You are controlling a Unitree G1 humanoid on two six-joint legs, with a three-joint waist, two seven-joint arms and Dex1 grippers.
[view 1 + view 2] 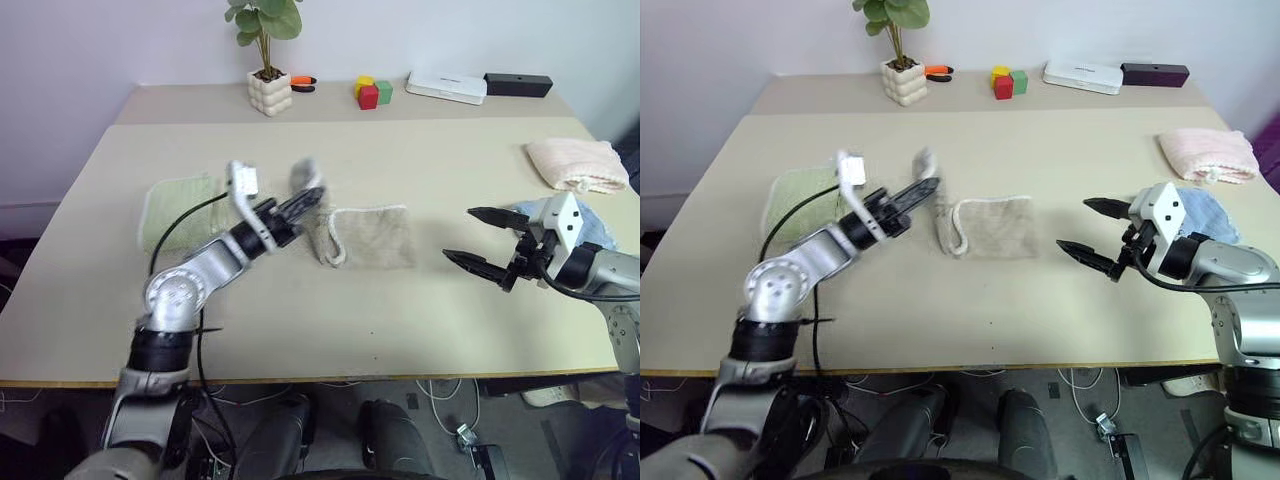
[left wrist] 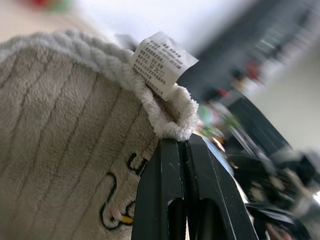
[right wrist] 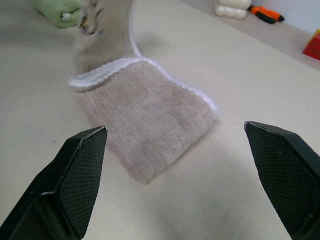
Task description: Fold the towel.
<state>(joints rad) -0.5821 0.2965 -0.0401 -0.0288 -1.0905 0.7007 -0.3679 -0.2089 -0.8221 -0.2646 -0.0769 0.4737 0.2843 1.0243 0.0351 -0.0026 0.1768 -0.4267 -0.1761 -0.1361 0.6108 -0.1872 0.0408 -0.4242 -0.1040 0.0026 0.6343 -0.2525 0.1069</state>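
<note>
Handling: I judge the towel (image 1: 372, 236) soft and light; it droops from wherever I pinch it, so a lifted corner will drag the rest rather than carry it flat.
Where to hold: by the trimmed edge near a corner, where the rolled hem gives the fingers something to bite; the middle would only bunch.
Left gripper (image 2: 183, 145): clenched on the towel's hem, just beside the white tag (image 2: 162, 62), with that end raised off the table (image 1: 300, 330).
Right gripper (image 1: 478, 238): spread wide and holding nothing, hovering well to the right of the towel.
Towel position: mid-table, right part lying flat, left end pulled up toward my left arm; the green towel (image 1: 175, 208) lies to its left, the pink towel (image 1: 578, 163) far right.
Look: beige-tan ribbed terry, whitish trim, a small dark stitched mark (image 2: 117, 197).
Fold state: it looks already doubled, though blur at the lifted end leaves me unsure.
</note>
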